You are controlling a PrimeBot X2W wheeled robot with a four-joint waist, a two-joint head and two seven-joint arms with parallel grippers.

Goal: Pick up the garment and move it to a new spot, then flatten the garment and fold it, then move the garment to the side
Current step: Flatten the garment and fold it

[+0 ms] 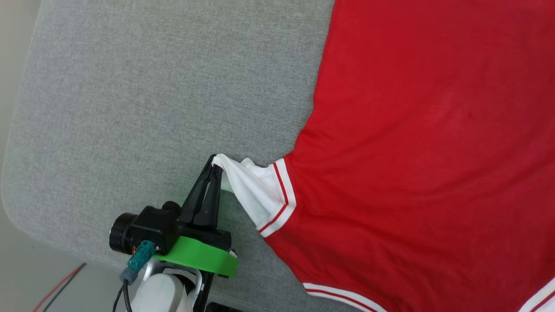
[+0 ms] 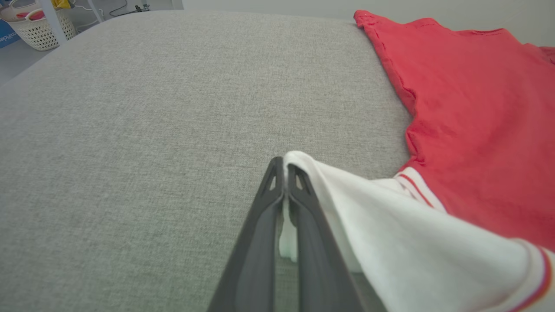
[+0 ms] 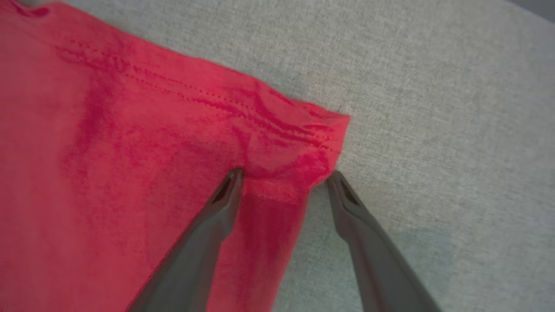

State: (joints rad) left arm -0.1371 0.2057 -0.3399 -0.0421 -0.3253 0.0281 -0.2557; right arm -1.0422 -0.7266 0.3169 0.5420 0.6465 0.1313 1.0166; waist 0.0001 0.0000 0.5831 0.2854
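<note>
Mid-flattening, seemingly: left claw (image 1: 214, 162), lower left of head view, clamped on white sleeve (image 1: 249, 190) of red garment (image 1: 412, 130) spread over right side of grey tabletop (image 1: 151, 108); right claw (image 3: 285, 174) apart, astride a red corner; folding and moving aside yet to come.

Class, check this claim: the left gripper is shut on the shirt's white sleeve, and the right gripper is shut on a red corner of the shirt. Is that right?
Not quite. The right gripper is open, as the right wrist view shows: its fingers stand apart, either side of the red corner of the shirt. The left gripper is indeed shut on the white sleeve.
</note>
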